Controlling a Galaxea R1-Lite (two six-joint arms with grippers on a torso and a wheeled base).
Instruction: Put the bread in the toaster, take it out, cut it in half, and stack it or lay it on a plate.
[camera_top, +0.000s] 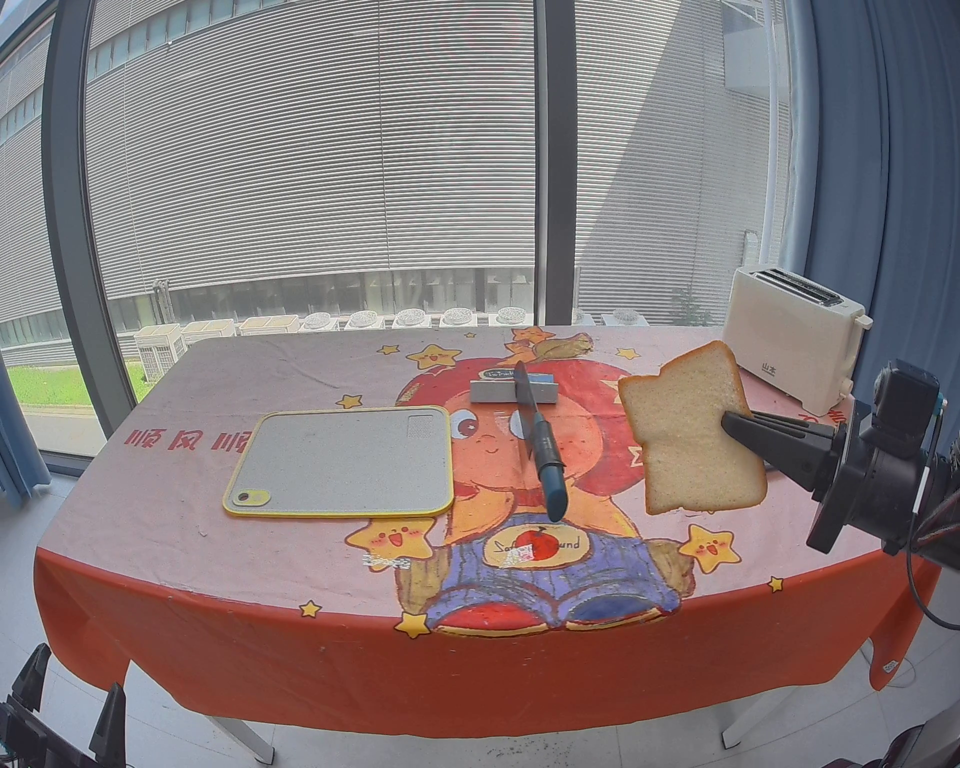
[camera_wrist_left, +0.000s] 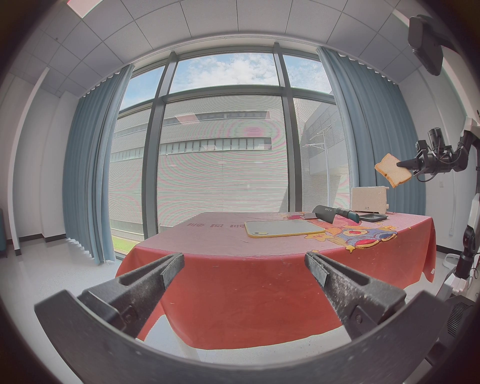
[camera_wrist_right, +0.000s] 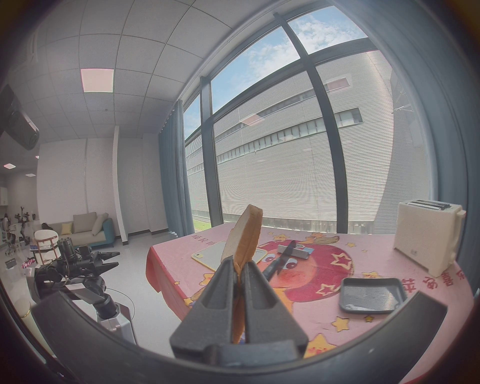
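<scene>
Table (camera_top: 200, 520) under an orange-and-pink cartoon cloth took up most of the head view; its legs were mostly hidden by the cloth's drop.

Grey cutting board (camera_top: 340, 462) with yellow rim lay flat left of centre, nothing on it.

White toaster (camera_top: 795, 335) stood at the far right corner, two slots on top. Slot insides too dark to make out, and its lower near corner was clear of the right arm.

Right gripper (camera_top: 735, 422) was pressed together on the bread slice (camera_top: 690, 430), pinching its right edge. The slice hung in the air over the right part of the table, in front of the toaster and apart from it, broad face toward the head camera and tilted. In the right wrist view the slice (camera_wrist_right: 245, 235) showed edge-on, its lower part hidden between the fingers (camera_wrist_right: 220, 295).

Left gripper (camera_wrist_left: 244, 260) was low, off the table's near left side and well apart from it, fingers spread wide with nothing between them. In the head view its tips were in view at the bottom left corner.

Black tray (camera_wrist_right: 372, 295) lay flat on the cloth near the toaster.

Knife (camera_top: 540, 440), blue handle toward the robot, lay between board and slice, dark blade propped on a small grey knife rest (camera_top: 495, 388). Which way the cutting edge faced could not be told.
</scene>
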